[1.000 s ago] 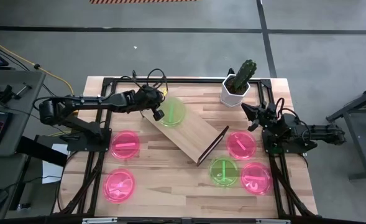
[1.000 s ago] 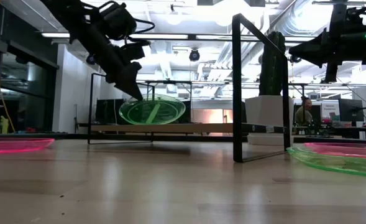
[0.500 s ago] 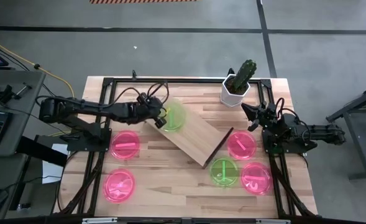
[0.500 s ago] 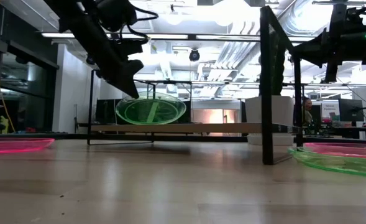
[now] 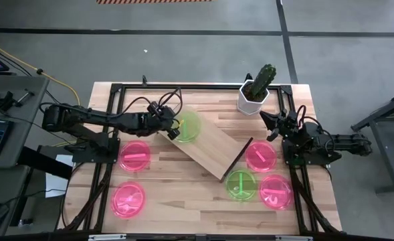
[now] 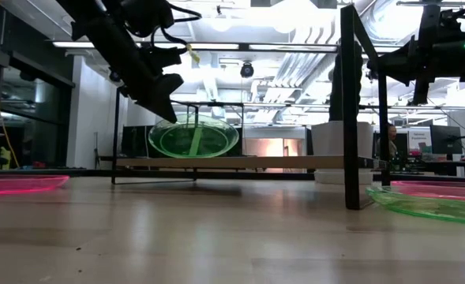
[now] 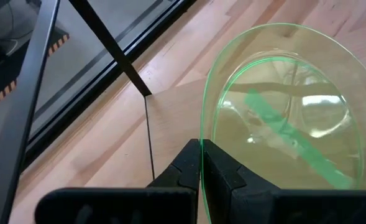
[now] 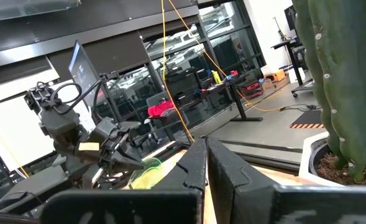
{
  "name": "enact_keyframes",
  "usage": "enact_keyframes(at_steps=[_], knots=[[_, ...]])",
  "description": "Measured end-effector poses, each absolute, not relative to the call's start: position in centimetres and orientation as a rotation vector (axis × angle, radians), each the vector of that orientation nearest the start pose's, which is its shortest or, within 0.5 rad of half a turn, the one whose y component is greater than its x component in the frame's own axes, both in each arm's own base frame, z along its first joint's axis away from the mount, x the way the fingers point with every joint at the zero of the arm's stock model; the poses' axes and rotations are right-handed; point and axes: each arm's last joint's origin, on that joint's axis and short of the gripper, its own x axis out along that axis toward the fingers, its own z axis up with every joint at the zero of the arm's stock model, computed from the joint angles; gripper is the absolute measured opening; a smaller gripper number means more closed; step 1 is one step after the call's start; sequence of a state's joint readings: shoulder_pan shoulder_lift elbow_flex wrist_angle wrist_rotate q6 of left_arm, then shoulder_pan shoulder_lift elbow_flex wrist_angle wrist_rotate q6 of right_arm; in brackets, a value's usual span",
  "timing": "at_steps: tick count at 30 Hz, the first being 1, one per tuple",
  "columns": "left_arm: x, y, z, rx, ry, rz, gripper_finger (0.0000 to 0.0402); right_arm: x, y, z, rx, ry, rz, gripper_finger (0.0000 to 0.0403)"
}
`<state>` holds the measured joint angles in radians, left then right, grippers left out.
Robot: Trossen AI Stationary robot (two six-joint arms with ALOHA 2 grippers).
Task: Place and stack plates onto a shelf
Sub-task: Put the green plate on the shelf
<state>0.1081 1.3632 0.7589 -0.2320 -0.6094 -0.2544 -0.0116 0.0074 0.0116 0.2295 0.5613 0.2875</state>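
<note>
Rim of green plate between left gripper's fingers

- right gripper fingers pressed together, pointing across the table
- cactus in white pot just beside it
- left gripper farther off, at a green plate; monitor behind

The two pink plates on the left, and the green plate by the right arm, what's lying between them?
In the high view, bare table top lies between the pink plates and that green plate.
</note>
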Motion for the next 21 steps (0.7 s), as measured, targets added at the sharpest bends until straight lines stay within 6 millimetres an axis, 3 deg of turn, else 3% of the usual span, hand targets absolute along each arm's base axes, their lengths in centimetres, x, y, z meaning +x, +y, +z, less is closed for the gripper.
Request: enact_keyframes(at_steps=[7,21], knots=[[25.85,4.75,20.41,-0.001,0.744,0.777,0.0005,9.03,-1.64,18.79,0.343,-0.309,-0.534,0.0],[25.86,5.09,20.49,-0.007,0.735,0.791,0.0081,9.03,-1.65,18.79,0.344,-0.309,-0.534,0.0]])
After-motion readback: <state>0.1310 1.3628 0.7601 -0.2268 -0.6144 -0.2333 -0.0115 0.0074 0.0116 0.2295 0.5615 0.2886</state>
